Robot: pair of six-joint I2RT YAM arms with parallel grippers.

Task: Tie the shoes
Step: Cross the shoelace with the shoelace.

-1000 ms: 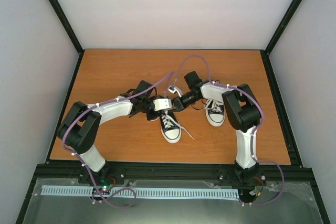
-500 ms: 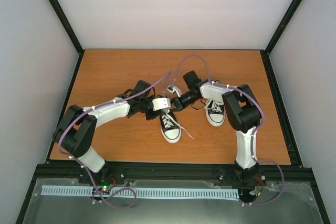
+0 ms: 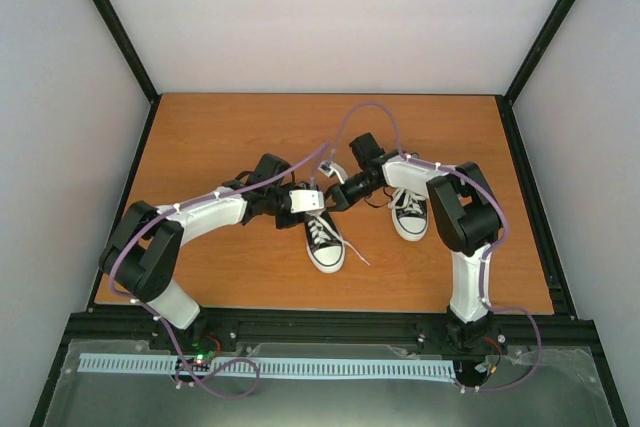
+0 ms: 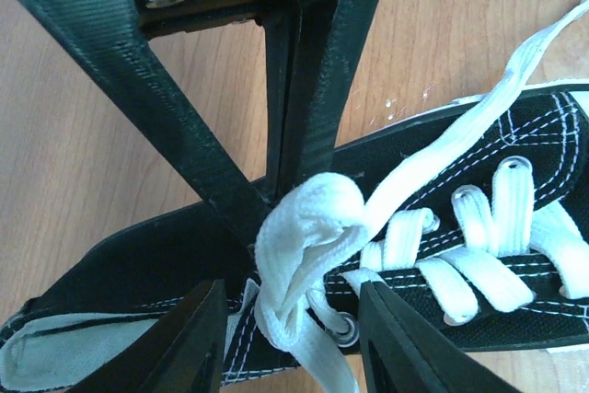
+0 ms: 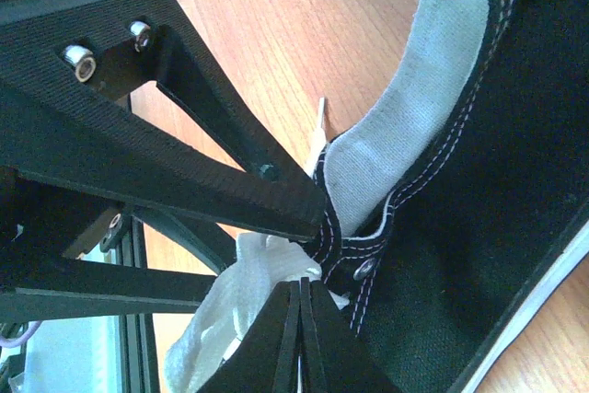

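On the left, the left gripper (image 4: 293, 306) hangs over the heel end of one shoe (image 3: 325, 239), which lies mid-table (image 3: 210, 137) with its toe toward the arm bases. Its jaws stand partly apart, one finger on each side of a lace loop (image 4: 308, 227) that rises from the top eyelets; neither finger presses it. Just right of it, the right gripper (image 5: 299, 290) reaches in from the opposite side, jaws pressed together, tips pinching that loop at the shoe's collar. A loose lace end (image 3: 357, 255) trails onto the wood. Further right, the other shoe (image 3: 408, 213) lies beside the right arm, apart from the first.
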